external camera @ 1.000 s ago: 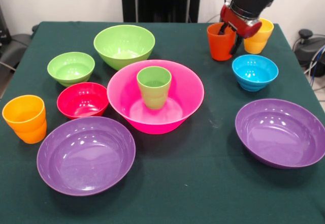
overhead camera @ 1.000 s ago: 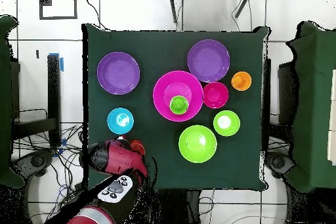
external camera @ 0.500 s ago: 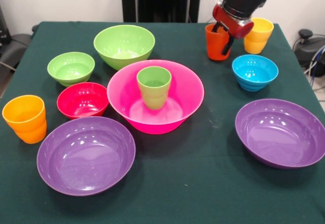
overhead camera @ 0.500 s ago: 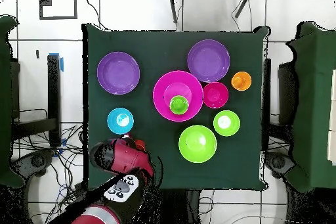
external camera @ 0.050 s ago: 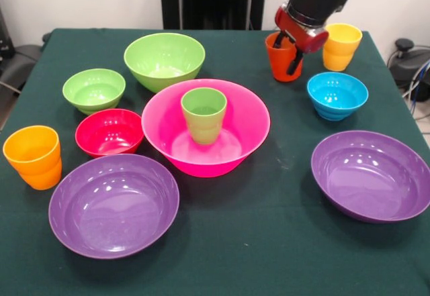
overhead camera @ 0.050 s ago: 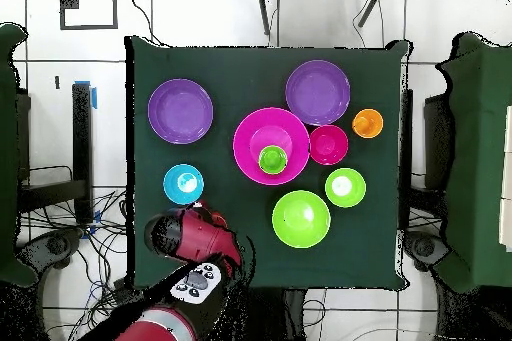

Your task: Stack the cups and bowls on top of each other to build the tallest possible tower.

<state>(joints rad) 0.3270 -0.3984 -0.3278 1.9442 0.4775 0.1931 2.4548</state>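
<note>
Hand open over rim of red-orange cup, one finger inside, one outside. Cup has shifted left in front view vs 1 s ago. Looks like pickup for tower: pink bowl w/ green cup inside, well apart.

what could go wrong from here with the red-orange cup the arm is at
The open gripper straddles the red-orange cup's rim without holding it, one jaw inside and one outside, so it may tilt or slip in transit. The yellow-orange cup and blue bowl stand close by and could get knocked. The green cup in the hot-pink bowl is a narrow landing spot; a misaligned drop could topple it.
</note>
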